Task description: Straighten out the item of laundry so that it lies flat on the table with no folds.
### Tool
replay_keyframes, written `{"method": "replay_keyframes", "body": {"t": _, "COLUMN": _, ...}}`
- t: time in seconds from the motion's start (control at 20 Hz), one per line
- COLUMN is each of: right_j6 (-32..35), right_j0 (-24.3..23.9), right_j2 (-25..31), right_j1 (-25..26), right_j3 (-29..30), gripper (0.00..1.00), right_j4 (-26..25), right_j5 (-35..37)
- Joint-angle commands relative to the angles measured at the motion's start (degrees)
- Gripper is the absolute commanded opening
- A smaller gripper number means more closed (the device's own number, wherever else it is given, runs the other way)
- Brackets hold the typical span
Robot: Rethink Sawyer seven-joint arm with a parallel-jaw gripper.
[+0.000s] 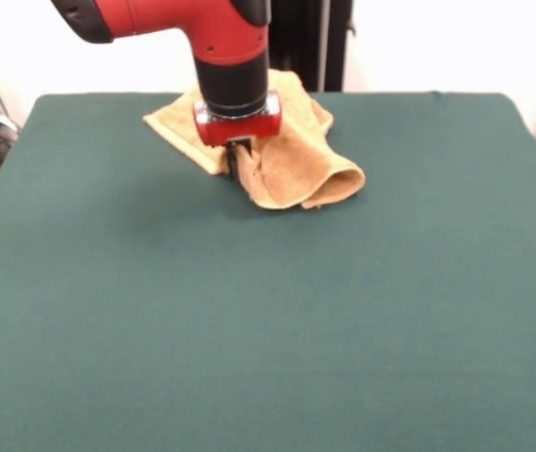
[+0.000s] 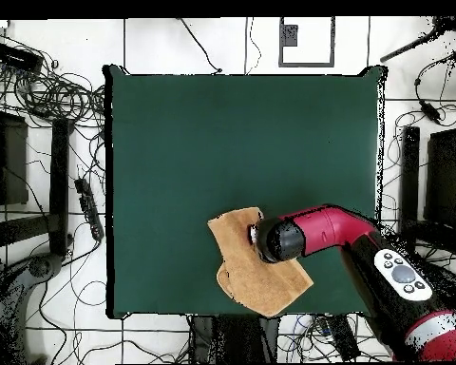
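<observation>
The golden-orange towel (image 1: 291,155) lies crumpled and folded over on itself near the far edge of the dark green table (image 1: 268,330), close to the robot's side. My gripper (image 1: 234,162) points straight down at the towel's left front part. Its dark fingers stand close together and pinch a raised fold of the cloth. A rolled fold bulges at the towel's right front. In the overhead view the towel (image 2: 256,276) lies near the table's (image 2: 222,143) bottom edge, and the arm's wrist (image 2: 275,240) covers the gripper and the towel's upper right corner.
Cables and equipment lie on the floor around the table (image 2: 51,95). The red arm (image 2: 365,247) reaches in from the lower right of the overhead view. The green surface stretches wide toward the camera in the front view.
</observation>
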Motion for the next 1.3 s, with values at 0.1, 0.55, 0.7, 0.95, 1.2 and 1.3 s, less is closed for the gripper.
{"method": "replay_keyframes", "body": {"t": 0.1, "right_j6": 4.2, "right_j0": 4.1, "right_j2": -2.5, "right_j1": 2.1, "right_j3": -6.2, "gripper": 0.00, "right_j4": -5.4, "right_j5": -11.9}}
{"method": "replay_keyframes", "body": {"t": 0.55, "right_j6": 4.4, "right_j0": 7.6, "right_j2": -5.7, "right_j1": 2.9, "right_j3": -8.3, "gripper": 0.00, "right_j4": -9.7, "right_j5": -25.0}}
{"method": "replay_keyframes", "body": {"t": 0.7, "right_j6": 4.1, "right_j0": 9.1, "right_j2": -7.4, "right_j1": 2.3, "right_j3": -8.9, "gripper": 0.00, "right_j4": -10.4, "right_j5": -26.0}}
{"method": "replay_keyframes", "body": {"t": 0.95, "right_j6": 0.8, "right_j0": 9.7, "right_j2": -7.4, "right_j1": 1.9, "right_j3": -10.0, "gripper": 0.00, "right_j4": -11.5, "right_j5": -24.7}}
{"method": "replay_keyframes", "body": {"t": 1.2, "right_j6": 1.0, "right_j0": 10.5, "right_j2": -8.5, "right_j1": 0.6, "right_j3": -10.5, "gripper": 0.00, "right_j4": -12.5, "right_j5": -26.0}}
{"method": "replay_keyframes", "body": {"t": 1.3, "right_j6": -1.7, "right_j0": 8.6, "right_j2": -6.4, "right_j1": 1.0, "right_j3": -10.4, "gripper": 0.00, "right_j4": -12.0, "right_j5": -24.5}}
